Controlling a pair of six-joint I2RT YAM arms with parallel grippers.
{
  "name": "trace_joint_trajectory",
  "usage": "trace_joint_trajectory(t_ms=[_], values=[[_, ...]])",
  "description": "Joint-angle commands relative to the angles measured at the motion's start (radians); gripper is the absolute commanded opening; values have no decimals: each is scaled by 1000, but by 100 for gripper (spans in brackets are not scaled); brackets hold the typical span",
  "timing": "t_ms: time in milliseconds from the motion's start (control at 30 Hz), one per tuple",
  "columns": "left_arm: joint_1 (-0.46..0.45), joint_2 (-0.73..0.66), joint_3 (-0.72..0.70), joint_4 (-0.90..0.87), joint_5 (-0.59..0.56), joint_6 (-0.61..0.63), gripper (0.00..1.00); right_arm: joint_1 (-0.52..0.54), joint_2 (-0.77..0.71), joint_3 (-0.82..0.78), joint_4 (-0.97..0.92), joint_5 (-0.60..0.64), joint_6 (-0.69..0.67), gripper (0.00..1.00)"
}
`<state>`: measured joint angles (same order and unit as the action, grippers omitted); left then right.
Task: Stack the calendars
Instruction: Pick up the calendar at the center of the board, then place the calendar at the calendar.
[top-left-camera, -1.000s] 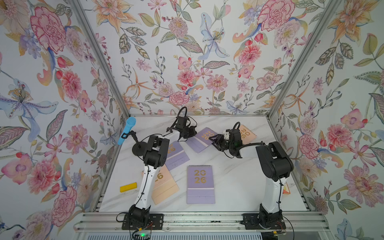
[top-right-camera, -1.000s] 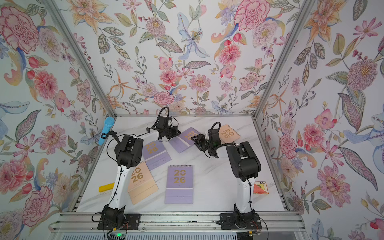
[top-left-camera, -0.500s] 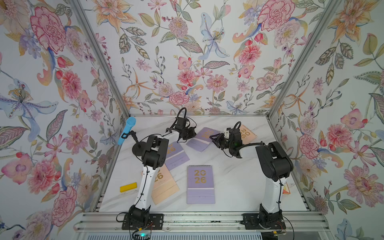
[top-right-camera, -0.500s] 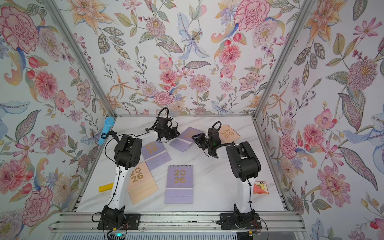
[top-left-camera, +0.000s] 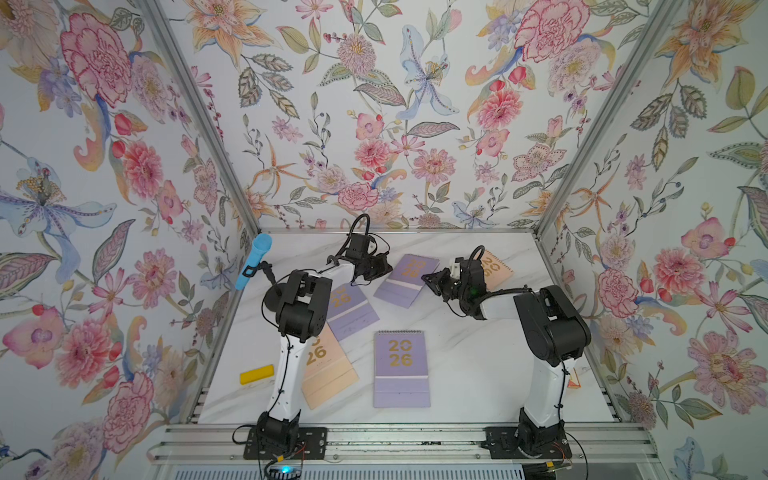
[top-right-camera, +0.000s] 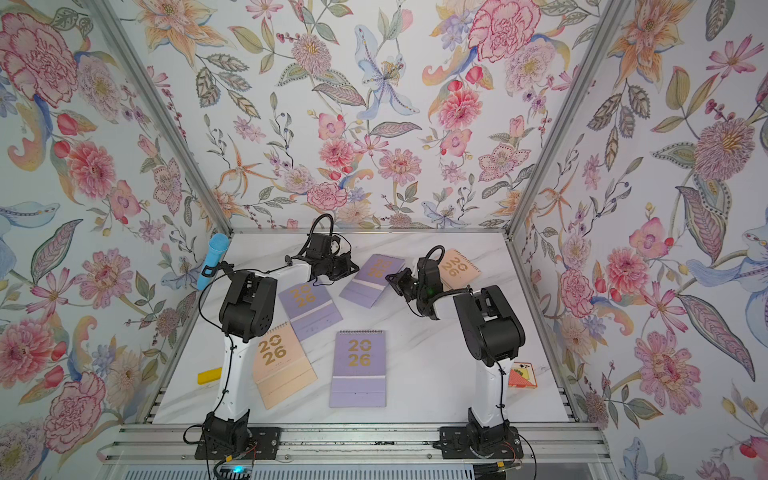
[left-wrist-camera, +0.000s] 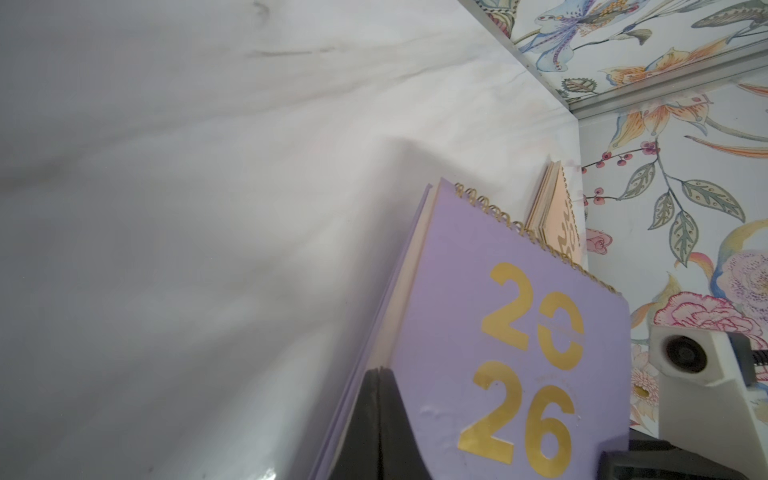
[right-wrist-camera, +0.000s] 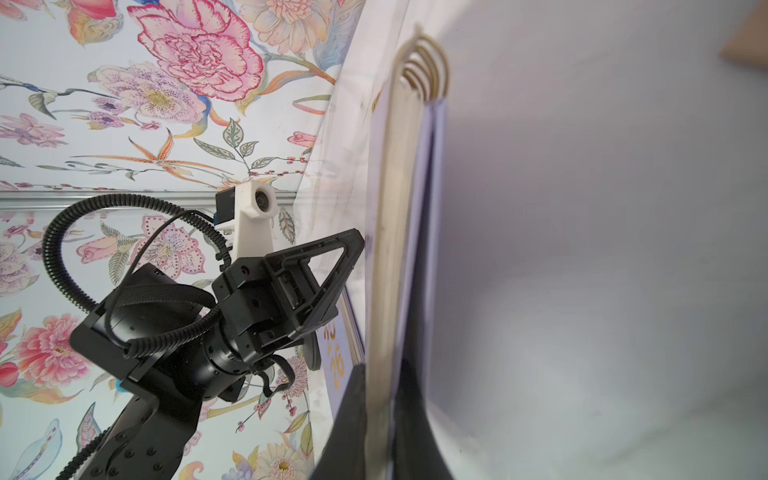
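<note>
Locate the far lavender calendar (top-left-camera: 406, 280) at the back of the worktop (top-left-camera: 478, 357), directly between the two grippers. Lift off the worktop: not determinable from these views.

Read the right gripper (top-left-camera: 424, 277) as closed on the right edge of that calendar: in the right wrist view, fingers (right-wrist-camera: 351, 428) on either face, whole page block pinched between. Read the left gripper (top-left-camera: 388, 271) as closed on nothing, beside the opposite, left edge: in the left wrist view, fingers (left-wrist-camera: 390, 428) pressed together over the cover's rim beside the gold "2026". Judge this as no pinch on the calendar, unlike the right-hand grip.

Take the long axis as running from the spiral end, far and slightly right, to the plain end, near and left. Note the right grip set across the short axis. Treat neither arm as nearer; load on the right arm alone.

For the lay-down, look near and left. Find the middle lavender calendar (top-left-camera: 352, 311) just beside the plain end, partly under the left arm, long axis skewed the opposite way, far-left to near-right. Expect a turn about the vertical before release to match spirals. Alternatively, use the near lavender calendar (top-left-camera: 401, 368), front centre, squared to the worktop edge, well apart from both grippers. Mind the far peach calendar (top-left-camera: 494, 266), just behind the right gripper.
</note>
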<state>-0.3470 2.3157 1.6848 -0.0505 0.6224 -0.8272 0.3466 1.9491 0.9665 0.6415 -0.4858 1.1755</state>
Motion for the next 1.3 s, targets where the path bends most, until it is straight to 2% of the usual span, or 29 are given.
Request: trace_joint_trajectory(t_ms=[0, 300, 733, 967, 1167, 1267], values=[[-1, -112, -49, 4, 22, -8, 0, -2, -107, -28, 8, -45, -53, 0], [-2, -357, -349, 128, -12, -51, 0, -12, -365, -180, -126, -124, -144, 0], [-25, -731, -811, 180, -106, -52, 0, -1, -771, -375, -389, -260, -248, 0], [-81, -886, -984, 169, -174, -65, 0, 45, -858, -463, -403, -314, -272, 0], [-173, -981, -1154, 246, -233, -150, 0, 171, -833, -499, -343, -297, -273, 0], [-192, -1007, -1205, 251, -262, -167, 0, 206, -815, -531, -279, -296, -253, 0]])
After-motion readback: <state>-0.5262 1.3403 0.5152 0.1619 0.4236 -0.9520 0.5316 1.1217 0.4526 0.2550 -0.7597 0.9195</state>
